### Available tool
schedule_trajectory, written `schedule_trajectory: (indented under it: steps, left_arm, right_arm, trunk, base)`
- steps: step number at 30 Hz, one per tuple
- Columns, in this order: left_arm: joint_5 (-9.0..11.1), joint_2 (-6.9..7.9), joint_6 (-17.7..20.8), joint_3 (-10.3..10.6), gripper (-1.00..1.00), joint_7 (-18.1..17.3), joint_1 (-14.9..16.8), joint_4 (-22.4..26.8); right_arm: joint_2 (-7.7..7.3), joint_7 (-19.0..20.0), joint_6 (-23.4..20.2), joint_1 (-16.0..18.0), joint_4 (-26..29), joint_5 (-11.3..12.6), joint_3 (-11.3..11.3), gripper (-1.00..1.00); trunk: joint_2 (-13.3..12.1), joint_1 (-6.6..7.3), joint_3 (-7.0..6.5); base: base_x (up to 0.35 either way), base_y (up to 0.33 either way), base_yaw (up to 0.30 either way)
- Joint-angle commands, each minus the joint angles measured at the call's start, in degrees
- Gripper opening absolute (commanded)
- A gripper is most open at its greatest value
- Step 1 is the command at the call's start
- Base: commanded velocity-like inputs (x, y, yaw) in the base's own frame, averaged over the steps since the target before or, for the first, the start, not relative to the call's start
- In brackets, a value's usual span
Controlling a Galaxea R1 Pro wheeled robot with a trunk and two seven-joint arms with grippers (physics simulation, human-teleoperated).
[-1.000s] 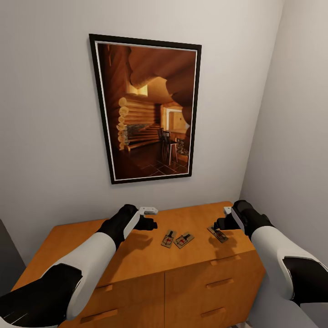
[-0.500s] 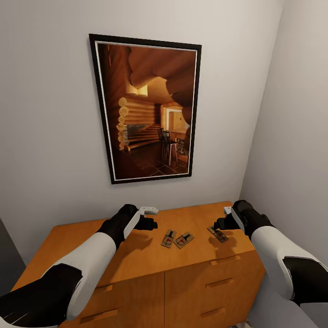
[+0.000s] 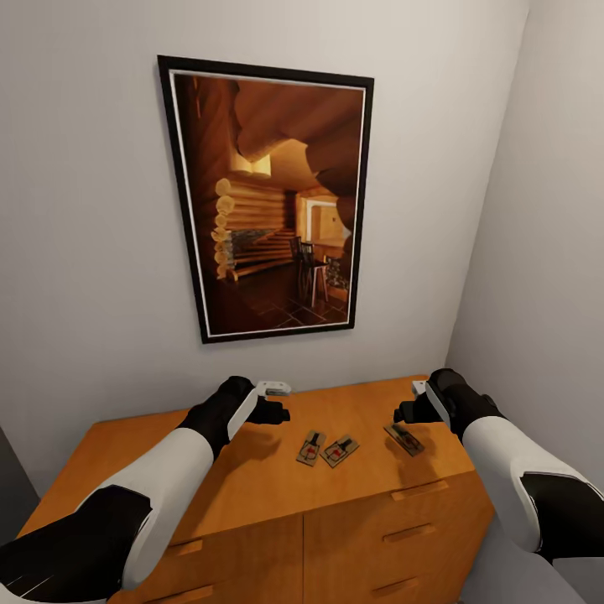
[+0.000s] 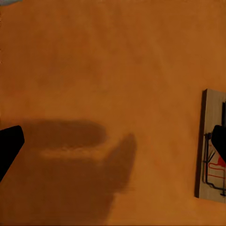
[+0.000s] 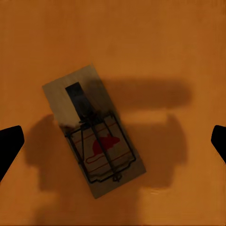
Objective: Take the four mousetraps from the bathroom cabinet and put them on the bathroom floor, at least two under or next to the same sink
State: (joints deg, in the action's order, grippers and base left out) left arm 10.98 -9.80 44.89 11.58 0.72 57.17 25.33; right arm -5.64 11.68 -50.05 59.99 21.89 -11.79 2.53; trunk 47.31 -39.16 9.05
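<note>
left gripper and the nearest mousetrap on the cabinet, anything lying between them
Nothing: in the head view only bare cabinet top separates the left gripper from the nearest mousetrap.

Both arms extended forward, elbows bent, wrists pitched down. Left gripper (image 3: 270, 401) and right gripper (image 3: 408, 401) hover level with each other, well apart. Fingers spread wide on both, nothing between them.
</note>
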Motion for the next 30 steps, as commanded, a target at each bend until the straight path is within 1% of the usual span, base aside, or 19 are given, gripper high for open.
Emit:
schedule_trajectory:
  steps: [1,24,30]
  left_arm:
    - [0.28,0.04,0.21,0.31,1.0,0.07,0.05,0.06]
    - [0.27,0.05,0.2,0.3,1.0,0.08,0.05,0.08]
    - [0.27,0.05,0.2,0.34,1.0,0.07,0.05,0.07]
  right_arm:
    - [0.02,0.45,-0.22,0.04,0.08,-0.6,0.27,1.0]
    - [0.02,0.43,-0.13,0.0,-0.11,-0.52,0.2,1.0]
    - [0.02,0.2,1.21,-0.1,-1.37,-0.51,0.2,1.0]
  trunk:
    - [0.07,-0.02,0.09]
    - [0.07,-0.02,0.09]
    - [0.07,-0.02,0.09]
  base:
    - [0.069,0.0,0.0]
    - [0.013,0.0,0.0]
    - [0.0,0.0,0.0]
